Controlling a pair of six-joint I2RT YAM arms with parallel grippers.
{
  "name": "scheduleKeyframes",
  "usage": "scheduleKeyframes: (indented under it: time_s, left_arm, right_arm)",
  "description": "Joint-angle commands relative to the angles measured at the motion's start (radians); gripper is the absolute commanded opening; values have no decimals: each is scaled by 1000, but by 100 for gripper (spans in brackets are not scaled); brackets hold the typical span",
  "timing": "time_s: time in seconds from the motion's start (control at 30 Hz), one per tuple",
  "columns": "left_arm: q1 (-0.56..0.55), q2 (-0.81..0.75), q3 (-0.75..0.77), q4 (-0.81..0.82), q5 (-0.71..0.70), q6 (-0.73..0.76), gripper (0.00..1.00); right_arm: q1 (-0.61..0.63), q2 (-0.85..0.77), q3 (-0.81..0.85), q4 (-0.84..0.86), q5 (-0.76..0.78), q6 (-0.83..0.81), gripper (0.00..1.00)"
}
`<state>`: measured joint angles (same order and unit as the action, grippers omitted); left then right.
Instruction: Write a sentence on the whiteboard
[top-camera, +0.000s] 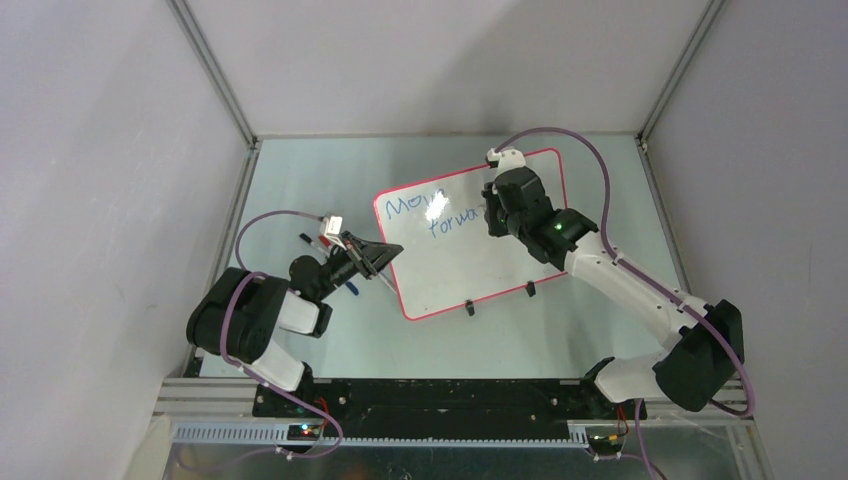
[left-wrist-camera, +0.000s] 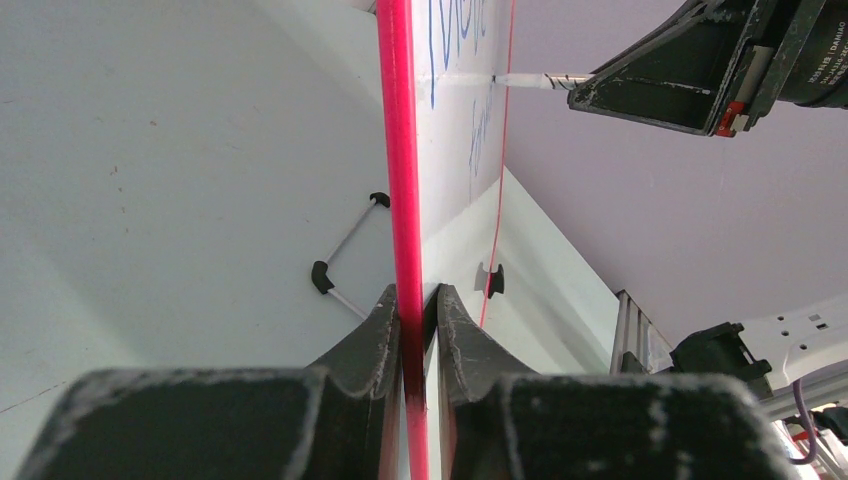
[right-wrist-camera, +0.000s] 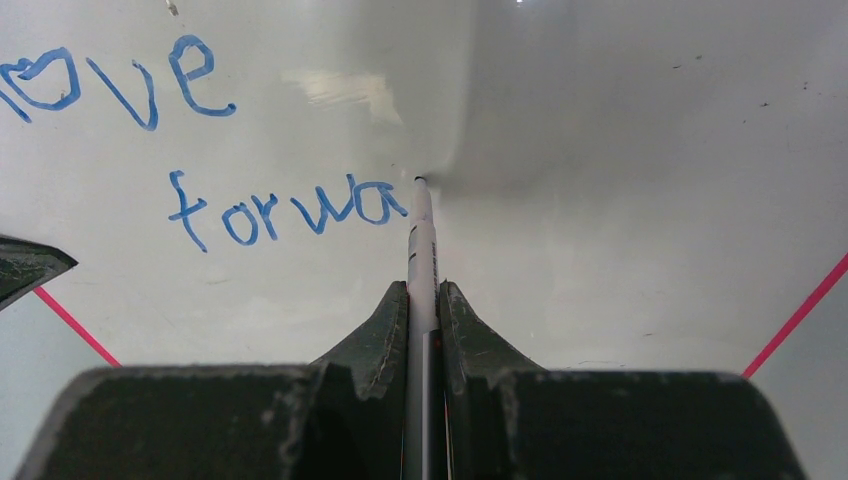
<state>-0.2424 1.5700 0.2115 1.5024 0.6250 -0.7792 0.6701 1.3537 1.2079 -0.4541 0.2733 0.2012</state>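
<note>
At 9 o'clock in the top view, the left gripper (top-camera: 378, 257) pinches the near-left edge of the whiteboard (top-camera: 470, 265). Its wrist view shows both fingers pressed against the red-pink frame (left-wrist-camera: 400, 150), one on each side. The board is held tilted over the table (top-camera: 300, 170) at the centre of the workspace. Its long axis is slewed from about 8 o'clock up to 2 o'clock, and its two black clip feet (top-camera: 468, 308) sit on the near long edge. The sentence (top-camera: 445, 215) is in blue on the glossy white face: "Move" on the first line, and "forwa" stepped in below it (the word is plainly unfinished). Toward 2 o'clock of the board's centre, the right gripper (right-wrist-camera: 423, 295) is clamped on a marker (right-wrist-camera: 422, 250). The marker barrel runs straight out between the fingers toward 12 o'clock in that wrist view. Its tip sits at the surface just past the last "a" and appears to touch it. The coming strokes depend on this: the letters lie at 9 o'clock of the tip, and bare board opens at 3 o'clock, along the long axis. So the pen should travel that way, and the right arm is the nearer one to do it, while the left arm only steadies the board. From these views, the remaining space looks ample for the missing letters and a third line below.
</note>
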Motion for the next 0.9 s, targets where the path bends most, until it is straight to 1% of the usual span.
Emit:
scheduleKeyframes:
  time_s: [0.0,0.67,0.87]
  left_arm:
    - [11,4,13,28,-40,54,4]
    - [12,4,14,28,-39,52,4]
    - [12,6,14,28,-42,52,4]
  right_arm:
    - [-4,3,4,24,19,-8,0]
    - [-4,-1,2,-70,1,10,0]
    - [-3,1,-6,-68,0,6,0]
